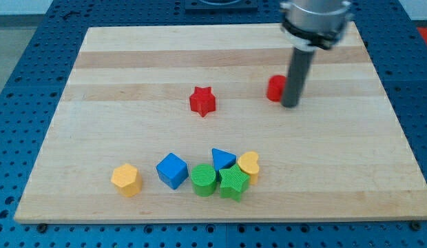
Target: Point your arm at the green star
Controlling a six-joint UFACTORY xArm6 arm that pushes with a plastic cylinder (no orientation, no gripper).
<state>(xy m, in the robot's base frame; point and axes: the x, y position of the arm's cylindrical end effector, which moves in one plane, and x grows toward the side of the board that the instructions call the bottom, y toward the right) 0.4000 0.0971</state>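
The green star (233, 182) lies near the view's bottom, in a cluster with a green cylinder (204, 180) on its left, a blue triangle (222, 159) above it and a yellow heart (248, 164) at its upper right. My tip (290, 105) is far above and to the right of the star. It stands right beside a red block (275, 88), whose shape is partly hidden by the rod.
A red star (202, 100) lies near the board's middle. A blue cube (172, 170) and a yellow hexagon (126, 179) lie left of the cluster. The wooden board (103, 76) sits on a blue perforated table.
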